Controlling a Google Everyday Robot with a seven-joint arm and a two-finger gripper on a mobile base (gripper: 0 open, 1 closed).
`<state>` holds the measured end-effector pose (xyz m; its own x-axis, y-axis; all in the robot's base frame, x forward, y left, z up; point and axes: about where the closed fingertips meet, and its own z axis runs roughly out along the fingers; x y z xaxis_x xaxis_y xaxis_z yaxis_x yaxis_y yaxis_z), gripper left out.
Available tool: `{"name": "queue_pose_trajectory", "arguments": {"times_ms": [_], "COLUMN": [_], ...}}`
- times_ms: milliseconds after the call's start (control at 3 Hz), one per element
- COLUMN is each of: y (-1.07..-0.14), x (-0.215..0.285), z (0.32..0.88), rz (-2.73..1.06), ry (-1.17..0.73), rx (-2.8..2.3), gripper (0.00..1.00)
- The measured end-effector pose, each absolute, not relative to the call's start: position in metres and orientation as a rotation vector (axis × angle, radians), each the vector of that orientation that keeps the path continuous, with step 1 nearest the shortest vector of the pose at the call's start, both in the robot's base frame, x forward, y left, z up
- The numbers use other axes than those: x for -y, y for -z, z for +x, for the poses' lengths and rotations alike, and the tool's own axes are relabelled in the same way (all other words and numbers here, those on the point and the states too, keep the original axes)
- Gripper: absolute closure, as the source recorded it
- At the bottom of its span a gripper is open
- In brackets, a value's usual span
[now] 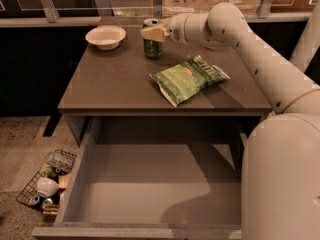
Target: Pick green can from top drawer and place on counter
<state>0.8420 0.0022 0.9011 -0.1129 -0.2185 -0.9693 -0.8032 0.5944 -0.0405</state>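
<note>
**Item:** small dark green drink can point(152, 48) with silver top, recorded standing upright on the far part of the square grey-brown matte table point(115, 86), near its back edge.

**Pincer:** the cream-coloured pincer point(154, 33) of the white jointed robot arm point(235, 29) was noted at the can's upper part, reached in from the right and overlapping its top. Whether it was open or closed on the can could not be told.

**Also on the table:**
- A white round bowl point(105, 36) was listed to the can's left, apart from it.
- A flat green chip bag point(188, 78) was recorded lying nearer the front and to the right, not touching the can.

**Below and beside the table:**
- The wide shallow grey top drawer point(80, 176) was logged pulled out beneath the table's front edge.
- A black wire basket point(27, 193) of clutter, a white cup among it, was noted on the pale speckled floor point(20, 139) left of the drawer.
</note>
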Motion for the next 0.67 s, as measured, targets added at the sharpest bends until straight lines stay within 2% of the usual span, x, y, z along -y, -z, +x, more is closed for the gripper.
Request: {"name": "queue_pose_trajectory", "arguments": {"times_ms": [333,667], "y": [-0.8998,-0.8998], "x": [-0.0052,-0.0054], "z": [0.842,0.842], "rz": [-0.866,-0.867], "ry": [-0.624,-0.624], "rx": [-1.648,-1.648], "gripper": [0.0,0.0]}}
